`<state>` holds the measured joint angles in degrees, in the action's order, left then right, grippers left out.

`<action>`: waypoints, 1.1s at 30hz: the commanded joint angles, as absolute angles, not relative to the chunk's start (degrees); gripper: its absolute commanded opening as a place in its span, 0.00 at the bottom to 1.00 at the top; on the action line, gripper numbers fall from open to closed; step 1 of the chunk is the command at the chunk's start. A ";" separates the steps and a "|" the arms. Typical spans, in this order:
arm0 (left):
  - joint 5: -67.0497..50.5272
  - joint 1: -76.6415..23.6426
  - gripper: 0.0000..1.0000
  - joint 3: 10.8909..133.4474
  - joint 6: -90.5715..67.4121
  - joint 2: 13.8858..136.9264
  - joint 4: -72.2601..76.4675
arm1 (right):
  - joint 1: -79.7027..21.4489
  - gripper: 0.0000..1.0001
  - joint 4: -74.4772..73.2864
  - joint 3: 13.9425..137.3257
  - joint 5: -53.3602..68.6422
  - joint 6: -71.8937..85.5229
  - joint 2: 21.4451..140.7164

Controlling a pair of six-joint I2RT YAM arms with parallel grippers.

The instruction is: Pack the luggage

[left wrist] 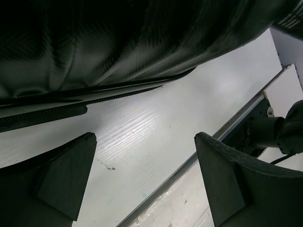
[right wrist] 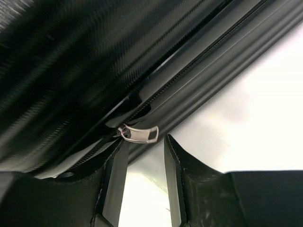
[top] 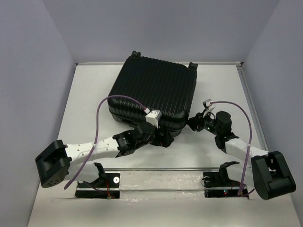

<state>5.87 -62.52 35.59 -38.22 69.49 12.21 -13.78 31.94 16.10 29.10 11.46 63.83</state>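
Lying flat and closed on the white table [top: 85, 104], one luggage [top: 154, 92] sits toward the far middle, its ribbed black shell up and two small wheels [top: 136, 53] showing along its far edge. Two arms reach to its near side. The left gripper [top: 165, 138] is at the near edge of the case, beside its near right corner; in the left wrist view its two fingers [left wrist: 61, 179] stand wide apart with only bare table between them, the shell's lower edge just beyond. The right gripper [top: 194, 124] is at the case's near right corner; in the right wrist view its two fingers [right wrist: 113, 182] are close together with a narrow gap, holding nothing, and one silver zipper pull [right wrist: 139, 134] lies on the zipper line right at their tips. Two purple cables [top: 98, 125] loop above the arms, one for each.
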 commanded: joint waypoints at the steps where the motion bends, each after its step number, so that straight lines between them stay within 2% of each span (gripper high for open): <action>1: 9.49 -62.05 0.96 39.72 -37.44 68.91 13.01 | -13.18 0.43 41.74 19.51 36.47 8.88 67.32; 6: 10.46 -62.05 0.96 40.08 -37.88 68.47 13.01 | -13.18 0.44 48.22 21.45 47.01 9.66 72.42; 12: 11.25 -61.87 0.96 40.60 -37.97 68.82 12.04 | -13.18 0.39 49.57 20.13 46.05 9.32 70.32; 17: 12.91 -61.44 0.96 42.01 -37.62 69.26 11.87 | -13.18 0.25 52.90 20.65 47.72 10.72 73.03; 24: 13.01 -60.82 0.96 44.03 -37.53 70.22 12.39 | -13.18 0.24 52.03 21.36 51.06 12.92 74.71; 29: 12.75 -60.47 0.95 45.70 -36.83 71.01 13.01 | -13.18 0.07 56.59 21.00 50.63 16.34 76.37; 33: 12.74 -60.56 0.95 46.76 -36.30 71.02 13.53 | -13.18 0.07 59.94 19.95 48.35 18.19 78.49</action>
<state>10.55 -61.25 42.65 -38.15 71.31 7.73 -12.71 49.19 18.92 48.64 15.27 77.67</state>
